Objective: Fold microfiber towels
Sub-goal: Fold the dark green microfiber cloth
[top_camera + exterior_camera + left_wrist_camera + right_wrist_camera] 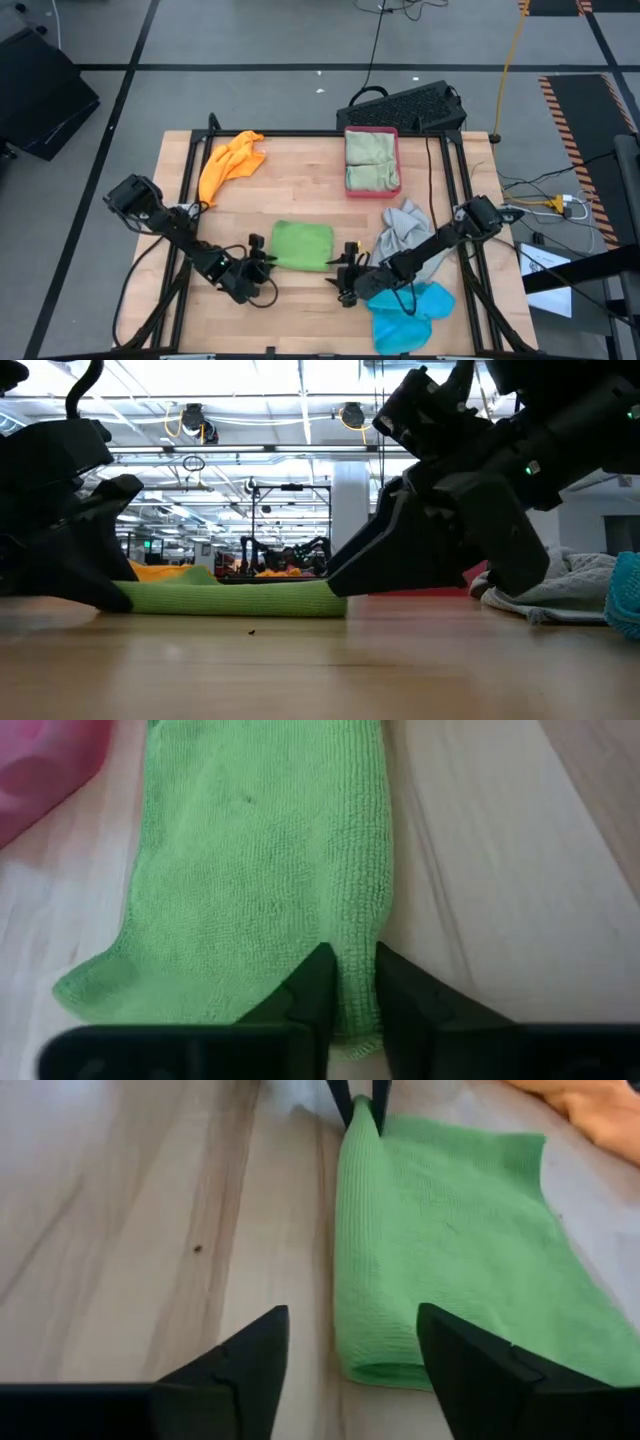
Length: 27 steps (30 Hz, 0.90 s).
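Note:
A bright green microfiber towel (302, 245) lies folded flat on the table's middle, with its thick folded edge toward the near side. My left gripper (352, 952) is shut on the left end of that edge. My right gripper (352, 1312) stands open at the edge's right end (372, 1365), one finger on either side of it. An orange towel (230, 162) lies crumpled at the far left. A grey towel (405, 232) and a blue towel (408, 310) lie under my right arm. My left gripper pinches the left end of the green towel's folded near edge (354, 1010) between its two fingers. The fingers slant down from the table's near left and lie along the edge. The towel lies flat on the table. My right gripper: whether its fingers touch the towel, I cannot tell.
A pink-red tray (372, 131) at the far middle holds pale sage cloths (371, 160). A black case with a handle lies beyond the table's far edge. Bare wood shows on the table's near side, between the two arms.

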{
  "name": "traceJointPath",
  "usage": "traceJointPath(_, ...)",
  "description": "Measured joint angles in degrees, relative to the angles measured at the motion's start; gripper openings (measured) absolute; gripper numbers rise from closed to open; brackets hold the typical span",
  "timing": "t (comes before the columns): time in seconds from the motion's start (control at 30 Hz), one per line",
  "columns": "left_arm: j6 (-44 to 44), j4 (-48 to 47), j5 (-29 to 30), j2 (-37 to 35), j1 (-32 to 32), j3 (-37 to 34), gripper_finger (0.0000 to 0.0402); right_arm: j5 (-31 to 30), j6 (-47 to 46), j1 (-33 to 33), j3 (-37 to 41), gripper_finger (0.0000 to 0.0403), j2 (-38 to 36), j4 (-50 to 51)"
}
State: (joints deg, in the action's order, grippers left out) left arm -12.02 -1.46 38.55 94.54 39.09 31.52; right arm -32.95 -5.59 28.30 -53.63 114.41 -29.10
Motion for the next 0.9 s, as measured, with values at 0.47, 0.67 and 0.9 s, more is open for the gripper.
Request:
traceJointPath(0.47, -2.26, 0.05, -0.4, -0.02, -0.07, -0.08, 0.003, 8.93, 5.88, -3.61, 0.0, 0.0217, 0.9, -3.71)
traceJointPath(0.67, -2.66, 0.91, -0.55, -0.02, -0.07, -0.12, 0.0016, 8.44, 0.8, -4.4, -0.06, 0.0171, 3.28, -3.83)
traceJointPath(0.9, -4.1, 1.08, -2.23, -1.11, 0.02, -0.14, 0.0023, 8.35, -0.91, -4.57, -0.08, 0.003, 3.12, -3.1)
